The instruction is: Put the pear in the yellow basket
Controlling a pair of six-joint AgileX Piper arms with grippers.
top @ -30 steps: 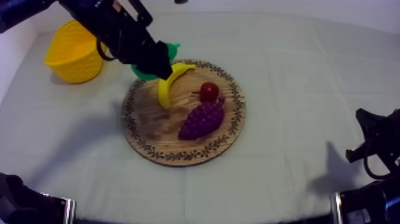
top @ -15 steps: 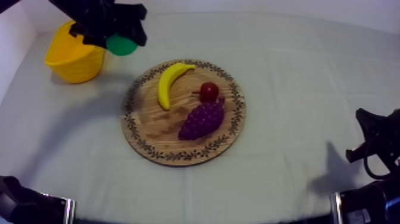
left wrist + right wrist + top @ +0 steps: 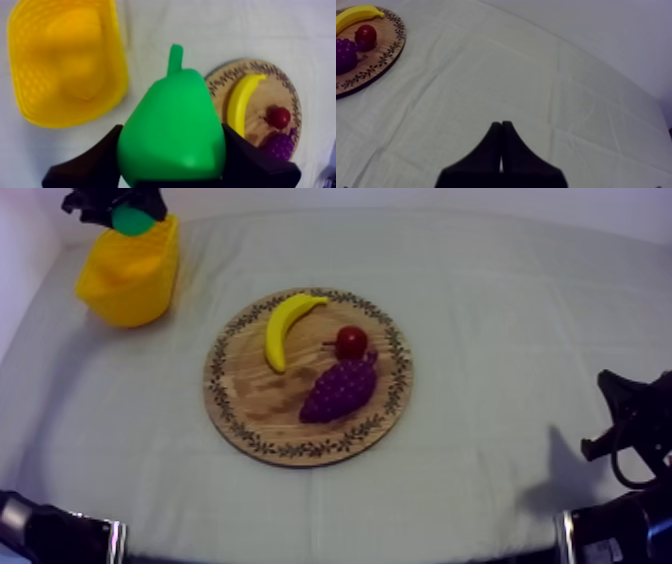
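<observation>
Left hand [image 3: 112,202] clamped on the green toy pear [image 3: 132,220], black fingers [image 3: 95,162] pressed on both its sides. Pear is held up at the rim of the yellow plastic basket [image 3: 122,286], not inside; basket sits at the far left corner of the counter [image 3: 500,298]. Round wooden board with patterned rim [image 3: 228,403] mid-counter carries a yellow banana [image 3: 285,328], small red fruit [image 3: 351,341] and purple bunch of grapes [image 3: 340,386]. Right hand [image 3: 501,145]: fingers together, empty, near the counter's right edge.

left pincer [image 3: 113,206]: aloft, gripping pear [image 3: 172,131] | right pincer [image 3: 501,132]: raised (fingers together)
</observation>
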